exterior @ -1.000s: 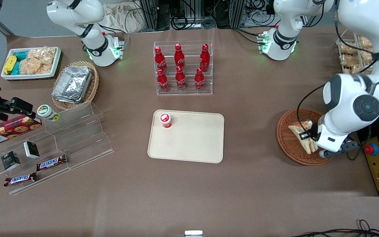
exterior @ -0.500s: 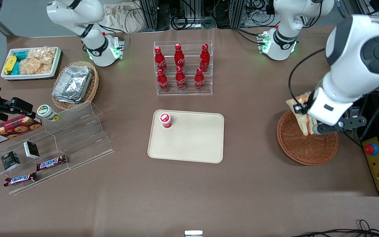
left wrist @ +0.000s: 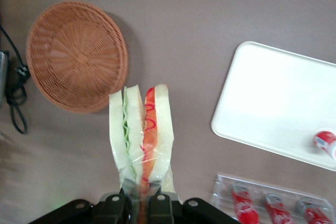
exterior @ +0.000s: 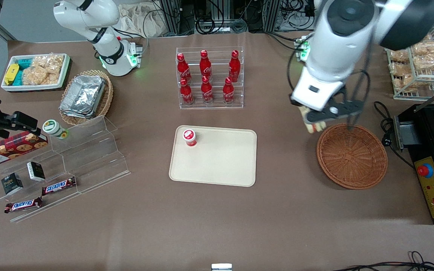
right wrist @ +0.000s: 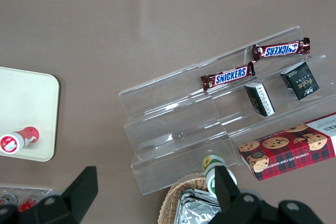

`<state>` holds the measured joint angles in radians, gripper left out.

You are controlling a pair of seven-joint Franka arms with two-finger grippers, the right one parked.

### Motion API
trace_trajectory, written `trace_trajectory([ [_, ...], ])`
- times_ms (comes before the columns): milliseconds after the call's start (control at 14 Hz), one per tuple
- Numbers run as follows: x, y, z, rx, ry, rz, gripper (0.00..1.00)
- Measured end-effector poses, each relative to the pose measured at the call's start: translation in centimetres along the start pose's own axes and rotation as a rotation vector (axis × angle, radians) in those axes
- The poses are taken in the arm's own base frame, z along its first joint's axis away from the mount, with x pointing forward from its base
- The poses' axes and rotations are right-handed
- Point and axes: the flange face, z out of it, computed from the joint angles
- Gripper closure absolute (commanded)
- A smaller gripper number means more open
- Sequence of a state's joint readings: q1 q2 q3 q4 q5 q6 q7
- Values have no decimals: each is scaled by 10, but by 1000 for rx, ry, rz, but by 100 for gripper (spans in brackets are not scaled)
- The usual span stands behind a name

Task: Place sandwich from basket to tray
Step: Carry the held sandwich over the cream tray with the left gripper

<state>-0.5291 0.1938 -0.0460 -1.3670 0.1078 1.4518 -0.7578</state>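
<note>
I saw my gripper [left wrist: 139, 203] up over the bench [exterior: 277, 210], its jaws clamped on the sandwich [left wrist: 140, 140], which hung in the air between the basket [exterior: 352, 156] and the tray [exterior: 217, 165], touching neither

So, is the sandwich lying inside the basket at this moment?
No, the basket holds nothing; the sandwich hangs in the air, clamped in the gripper, between the basket and the tray.

Robot lab w/ mock snack-shop setup: cola bottles in acrylic rack [exterior: 210, 79], Snickers bars [exterior: 59, 186], cable clutter [exterior: 217, 17].
</note>
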Motion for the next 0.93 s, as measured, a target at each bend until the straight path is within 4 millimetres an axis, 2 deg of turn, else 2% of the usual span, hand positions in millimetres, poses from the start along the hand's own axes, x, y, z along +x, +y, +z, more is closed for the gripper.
trace_trajectory([
  [143, -19, 40, 15, -3, -11, -20, 99],
  [214, -18, 60, 31, -17, -16, -36, 99],
  [357, -5, 95, 77, -51, -38, -78, 99],
  [571, 20, 136, 157, -95, -71, -121, 99],
  [714, 31, 156, 207, -116, -85, -140, 99],
  [929, 42, 177, 269, -140, -83, -161, 99],
])
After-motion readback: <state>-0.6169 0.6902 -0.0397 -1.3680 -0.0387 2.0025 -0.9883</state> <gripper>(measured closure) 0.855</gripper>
